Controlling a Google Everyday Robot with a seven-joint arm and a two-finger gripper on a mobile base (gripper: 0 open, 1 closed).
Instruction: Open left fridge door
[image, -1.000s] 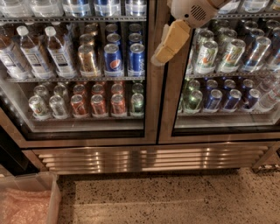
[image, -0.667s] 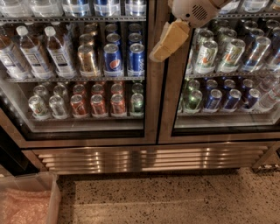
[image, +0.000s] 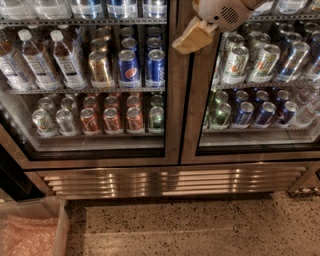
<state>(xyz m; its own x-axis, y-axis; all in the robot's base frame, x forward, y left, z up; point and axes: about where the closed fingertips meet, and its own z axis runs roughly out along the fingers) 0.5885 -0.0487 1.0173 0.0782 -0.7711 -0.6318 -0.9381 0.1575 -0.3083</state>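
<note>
The fridge (image: 170, 182) fills the view, with two glass doors above a ribbed steel grille. The left fridge door (image: 173, 115) is shut; water bottles (image: 37, 60) and blue Pepsi cans (image: 142, 67) show through its glass. My gripper (image: 192, 37) hangs from a white wrist at the top edge, tan and pointing down-left. It is in front of the steel strip where the two doors meet, near the left door's right edge. I cannot tell whether it touches the door.
The right door (image: 260, 145) is shut, with green-and-white and silver cans behind it. A clear plastic bin (image: 30, 230) of pink wrap sits at the lower left. Speckled floor (image: 200, 230) lies before the grille. A dark gap (image: 10, 180) runs along the fridge's left side.
The gripper is closing, so less of it shows below the top edge. The doors have not moved.
</note>
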